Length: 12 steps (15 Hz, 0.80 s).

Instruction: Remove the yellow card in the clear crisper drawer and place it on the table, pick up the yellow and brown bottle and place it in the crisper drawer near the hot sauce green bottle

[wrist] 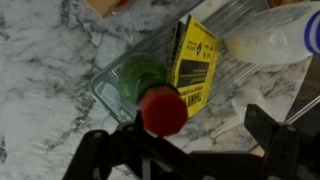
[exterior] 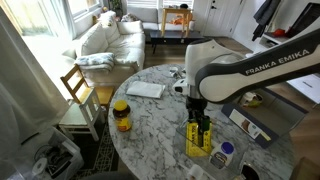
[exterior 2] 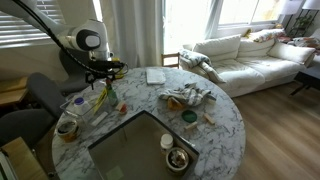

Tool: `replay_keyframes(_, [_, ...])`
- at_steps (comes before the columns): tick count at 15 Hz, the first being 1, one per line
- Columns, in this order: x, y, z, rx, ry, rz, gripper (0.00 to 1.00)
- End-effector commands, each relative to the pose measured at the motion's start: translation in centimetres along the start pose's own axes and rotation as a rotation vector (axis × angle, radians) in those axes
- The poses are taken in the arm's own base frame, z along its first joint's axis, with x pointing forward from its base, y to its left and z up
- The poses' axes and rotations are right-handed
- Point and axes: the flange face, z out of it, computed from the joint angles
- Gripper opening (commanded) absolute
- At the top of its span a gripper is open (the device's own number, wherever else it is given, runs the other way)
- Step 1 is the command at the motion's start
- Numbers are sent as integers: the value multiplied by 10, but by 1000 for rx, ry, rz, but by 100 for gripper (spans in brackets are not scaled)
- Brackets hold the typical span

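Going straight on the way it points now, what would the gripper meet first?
Most likely the red cap of the hot sauce green bottle, close to the left jaw in the wrist view; depth is unclear.

You had a round white marble table (exterior: 150,125), grey-veined, carrying everything. In an exterior view, taking twelve as its far edge, the yellow and brown bottle (exterior: 121,115) stood at nine by the rim. A white booklet (exterior: 145,89) lay flat near eleven, a blue-and-white container (exterior: 226,152) stood toward five, and a grey open box (exterior: 248,128) sat near three. In the wrist view the clear crisper drawer (wrist: 104,90) rested straight on the marble.
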Motion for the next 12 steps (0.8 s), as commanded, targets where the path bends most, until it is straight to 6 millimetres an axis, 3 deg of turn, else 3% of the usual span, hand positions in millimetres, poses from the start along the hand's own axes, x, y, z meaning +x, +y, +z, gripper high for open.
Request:
replay_keyframes(1, [-5, 1, 9, 14, -5, -4, 72])
replay_keyframes(3, [-5, 1, 9, 17, -6, -7, 63])
replay_keyframes(10, [-3, -4, -5, 22, -9, -22, 8])
replay_keyframes(12, [-1, -7, -11, 27, -15, -30, 0])
